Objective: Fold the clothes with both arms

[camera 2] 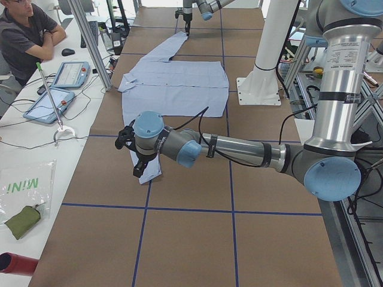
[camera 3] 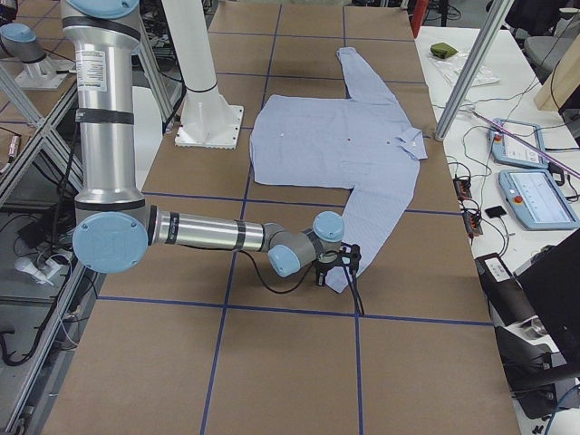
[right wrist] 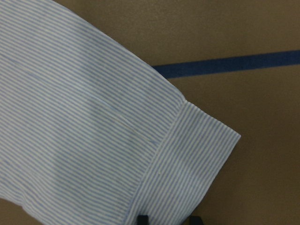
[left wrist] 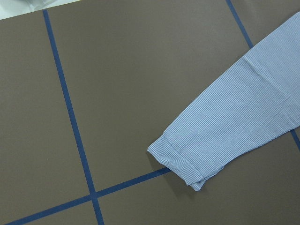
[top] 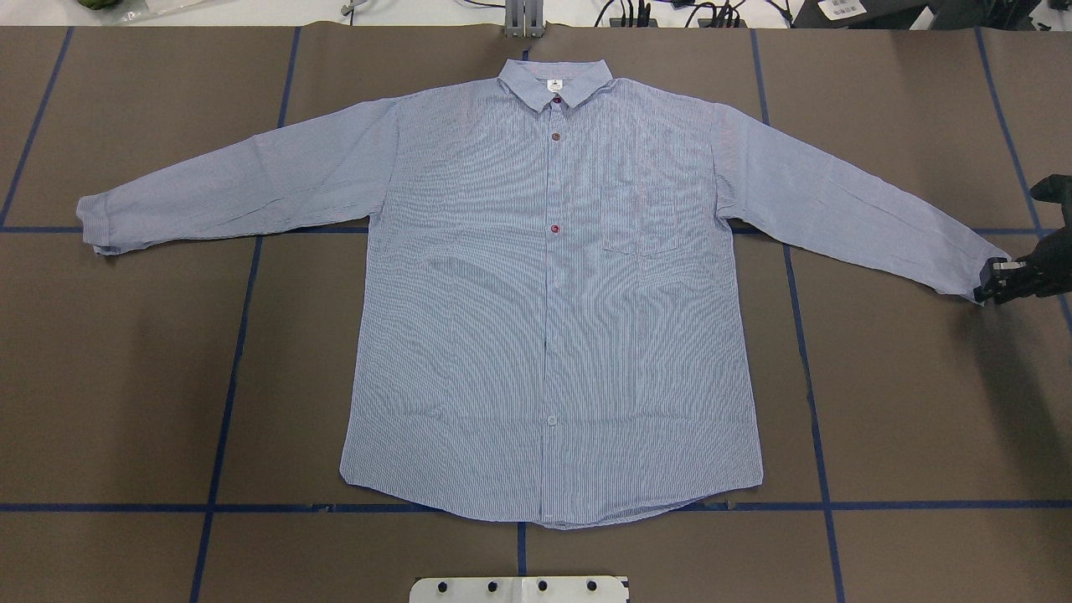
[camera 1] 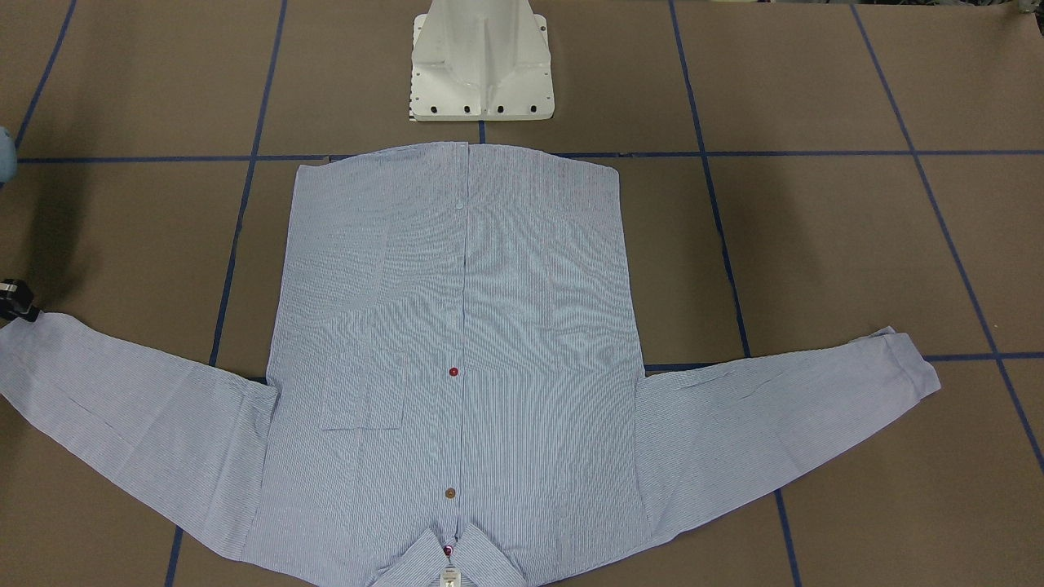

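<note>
The light blue striped shirt [top: 553,301] lies flat and buttoned, front up, sleeves spread, collar [top: 554,84] away from the robot. My right gripper [top: 990,283] is low at the right sleeve's cuff [right wrist: 197,154]. Its two black fingertips [right wrist: 143,219] stand apart at the cuff's edge, open, with striped cloth between them. It also shows at the left edge of the front-facing view [camera 1: 23,310]. My left gripper [camera 2: 140,170] hovers above the left sleeve's cuff [left wrist: 180,161], which lies flat on the table. It shows only in the exterior left view, and it is open.
The brown table carries a grid of blue tape lines [top: 234,352]. The white pedestal base [camera 1: 481,65] stands just past the shirt's hem. A side bench with tablets [camera 2: 69,75] and a seated operator [camera 2: 24,36] runs along the collar side.
</note>
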You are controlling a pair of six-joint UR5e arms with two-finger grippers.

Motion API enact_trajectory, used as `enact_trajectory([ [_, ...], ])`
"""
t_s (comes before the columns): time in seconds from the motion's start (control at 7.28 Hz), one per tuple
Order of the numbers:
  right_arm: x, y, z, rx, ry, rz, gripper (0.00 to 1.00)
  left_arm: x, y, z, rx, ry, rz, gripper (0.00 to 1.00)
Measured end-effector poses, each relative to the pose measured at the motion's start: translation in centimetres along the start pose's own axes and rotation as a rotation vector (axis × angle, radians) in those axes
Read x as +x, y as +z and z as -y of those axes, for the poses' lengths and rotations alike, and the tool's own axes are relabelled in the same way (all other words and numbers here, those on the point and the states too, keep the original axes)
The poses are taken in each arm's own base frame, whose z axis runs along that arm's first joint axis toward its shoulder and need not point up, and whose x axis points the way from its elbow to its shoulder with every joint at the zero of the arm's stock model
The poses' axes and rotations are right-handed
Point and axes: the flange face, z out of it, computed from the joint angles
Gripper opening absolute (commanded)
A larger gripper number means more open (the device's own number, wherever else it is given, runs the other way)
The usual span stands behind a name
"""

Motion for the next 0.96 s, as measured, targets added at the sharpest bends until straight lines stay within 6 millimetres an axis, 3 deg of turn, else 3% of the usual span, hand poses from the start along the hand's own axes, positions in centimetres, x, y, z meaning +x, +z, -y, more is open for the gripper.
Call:
enact_trajectory([
  [0.55,0.2,-2.5,0.9,0.045,0.009,0.022,0.00,0.1,0.0,0.0,0.001,0.001,0.000,1.00],
  [0.69,-0.2,-3.2,1.0,0.057,0.005,0.029,0.29,0.1,0.0,0.0,0.001,0.001,0.000,1.00],
  [0.82,-0.3,-3.4,1.1,0.062,0.003,0.030,0.44,0.1,0.0,0.0,0.001,0.001,0.000,1.00],
  [0.96,-0.4,-3.0,0.9,0.056,0.000,0.026,0.44,0.1,-0.1,0.0,0.002,0.001,0.000,1.00],
])
